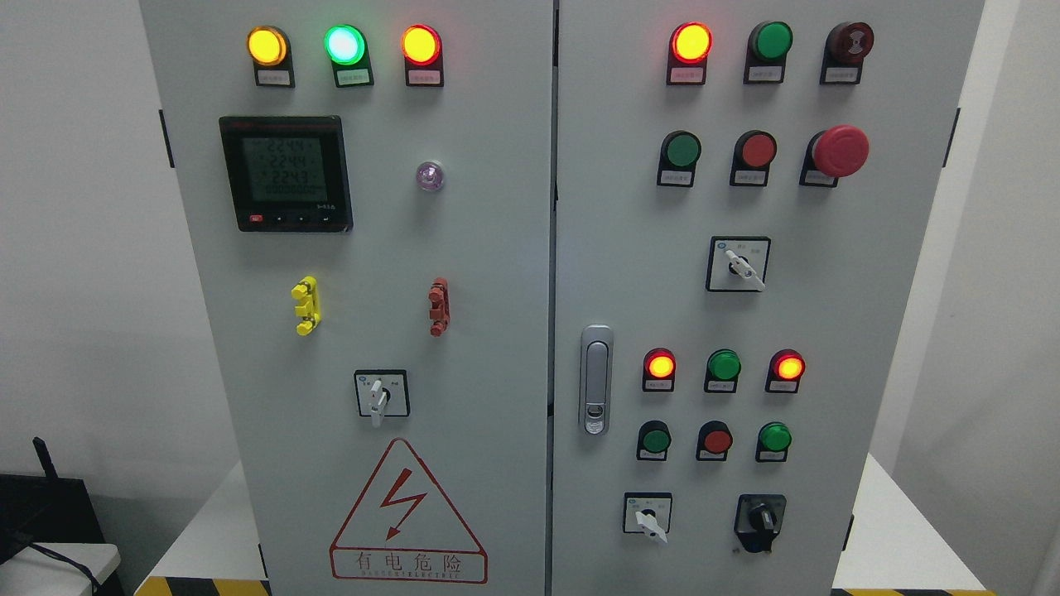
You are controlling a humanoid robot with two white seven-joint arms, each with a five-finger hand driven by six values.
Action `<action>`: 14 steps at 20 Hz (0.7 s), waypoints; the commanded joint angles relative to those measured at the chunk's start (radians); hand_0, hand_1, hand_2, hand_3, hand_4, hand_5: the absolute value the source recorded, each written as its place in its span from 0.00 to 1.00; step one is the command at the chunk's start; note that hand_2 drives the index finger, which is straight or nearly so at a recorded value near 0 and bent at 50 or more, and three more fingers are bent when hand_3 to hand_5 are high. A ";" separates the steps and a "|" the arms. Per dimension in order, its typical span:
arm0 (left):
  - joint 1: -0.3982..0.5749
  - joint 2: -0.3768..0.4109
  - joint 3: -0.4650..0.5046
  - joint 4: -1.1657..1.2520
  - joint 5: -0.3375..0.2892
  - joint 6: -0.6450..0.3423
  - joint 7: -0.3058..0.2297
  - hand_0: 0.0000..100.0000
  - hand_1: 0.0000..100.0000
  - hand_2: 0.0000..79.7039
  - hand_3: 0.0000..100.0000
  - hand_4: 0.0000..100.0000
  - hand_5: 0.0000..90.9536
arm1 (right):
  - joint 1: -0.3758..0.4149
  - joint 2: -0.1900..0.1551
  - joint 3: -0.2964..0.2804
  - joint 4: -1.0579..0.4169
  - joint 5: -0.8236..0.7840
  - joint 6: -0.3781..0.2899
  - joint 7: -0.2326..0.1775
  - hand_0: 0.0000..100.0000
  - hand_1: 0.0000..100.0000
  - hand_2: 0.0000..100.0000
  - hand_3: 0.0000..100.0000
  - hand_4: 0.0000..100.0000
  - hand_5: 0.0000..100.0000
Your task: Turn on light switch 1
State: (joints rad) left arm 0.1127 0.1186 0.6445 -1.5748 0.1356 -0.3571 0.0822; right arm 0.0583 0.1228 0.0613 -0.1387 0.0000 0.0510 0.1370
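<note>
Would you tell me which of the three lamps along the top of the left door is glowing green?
The middle lamp; the left lamp glows yellow and the right lamp glows red.

A tall grey metal electrical cabinet [497,248] fills the head view, two doors side by side. On the left door a yellow round lamp [267,45], a green round lamp [344,44] and a red round lamp [421,44] glow above a black digital meter [286,174]. Lower down sits a white-handled rotary switch [380,395], over a red triangular warning sign [407,513]. On the right door, a red mushroom stop button [840,151].
</note>
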 commanded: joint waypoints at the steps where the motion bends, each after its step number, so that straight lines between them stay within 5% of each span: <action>1: -0.051 0.000 -0.196 -0.209 -0.001 0.001 0.010 0.31 0.19 0.59 0.68 0.71 0.67 | 0.000 0.000 0.000 -0.001 -0.018 0.000 0.001 0.12 0.39 0.00 0.00 0.00 0.00; 11: -0.123 -0.005 -0.426 -0.300 -0.033 0.015 0.019 0.19 0.24 0.61 0.67 0.72 0.71 | 0.000 0.000 0.000 -0.001 -0.018 0.000 0.001 0.12 0.39 0.00 0.00 0.00 0.00; 14: -0.142 -0.005 -0.494 -0.303 -0.047 0.018 0.073 0.17 0.24 0.61 0.68 0.73 0.71 | 0.000 0.000 0.000 -0.001 -0.017 0.000 0.000 0.12 0.39 0.00 0.00 0.00 0.00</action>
State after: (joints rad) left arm 0.0149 0.1168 0.3825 -1.7758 0.1114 -0.3433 0.1170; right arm 0.0583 0.1228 0.0614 -0.1388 0.0000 0.0510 0.1322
